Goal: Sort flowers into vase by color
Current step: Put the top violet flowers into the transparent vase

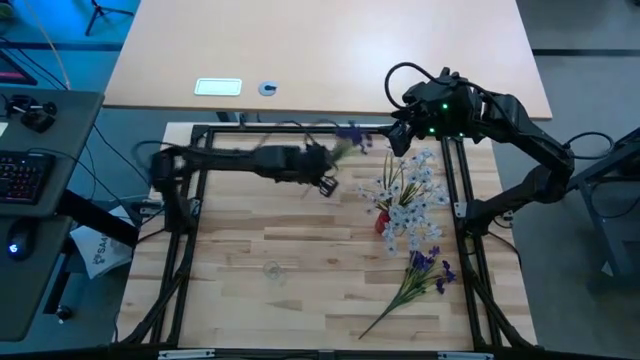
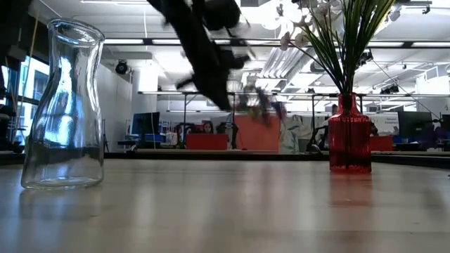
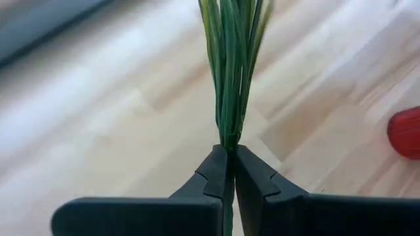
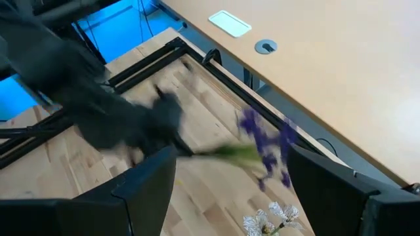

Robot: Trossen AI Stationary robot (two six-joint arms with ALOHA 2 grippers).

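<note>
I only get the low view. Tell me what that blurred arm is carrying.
Observer: The left pincer is shut on the green stem of a purple sprig, held above the table.
Operator: Find me the other purple one. It is not in my picture.
Observer: The second purple sprig lies flat on the tabletop, apart from the red vase that holds the white flowers.
Operator: Report the other arm.
Observer: The right pincer is open and empty, up by the table's far edge, close to the held blossoms.
</note>
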